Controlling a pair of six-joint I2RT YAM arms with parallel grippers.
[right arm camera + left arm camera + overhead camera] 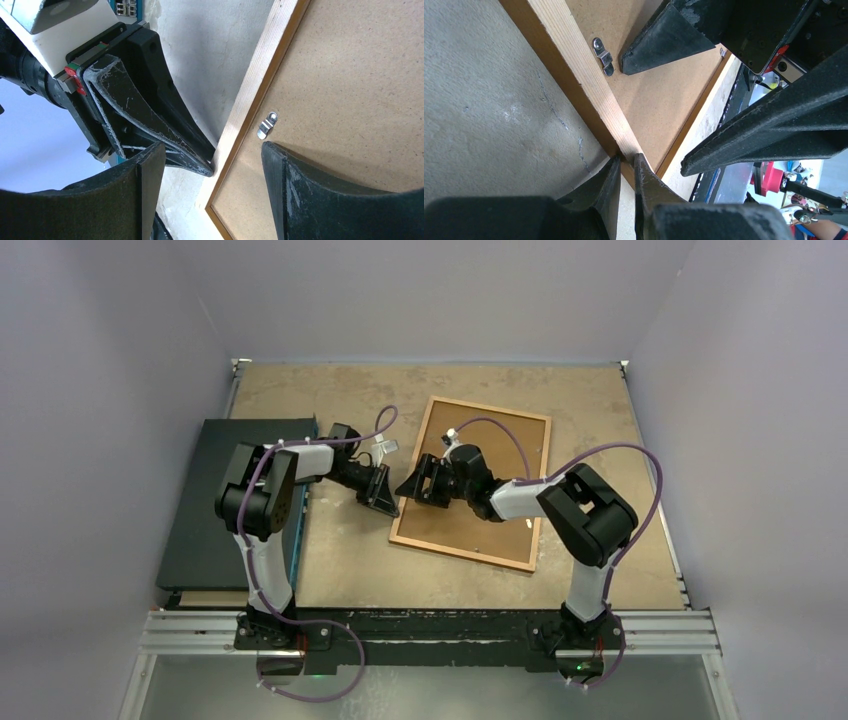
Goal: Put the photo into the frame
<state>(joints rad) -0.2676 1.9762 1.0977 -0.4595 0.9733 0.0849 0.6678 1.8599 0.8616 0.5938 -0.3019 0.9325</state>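
The frame (490, 408) lies face down on the table, its wooden rail (574, 60) (255, 75) around a plain brown backing board (470, 530) (350, 75). A metal turn clip (603, 56) (266, 125) sits at the left rail. The photo is hidden. My left gripper (390, 505) (628, 160) is closed on the left rail near the near-left corner. My right gripper (412, 487) (212, 147) is open above the same rail, one finger over the board by the clip and the other over the table.
A dark flat box (225, 500) lies at the table's left, under the left arm. Grey walls close in the back and both sides. The two grippers are very close together at the frame's left edge.
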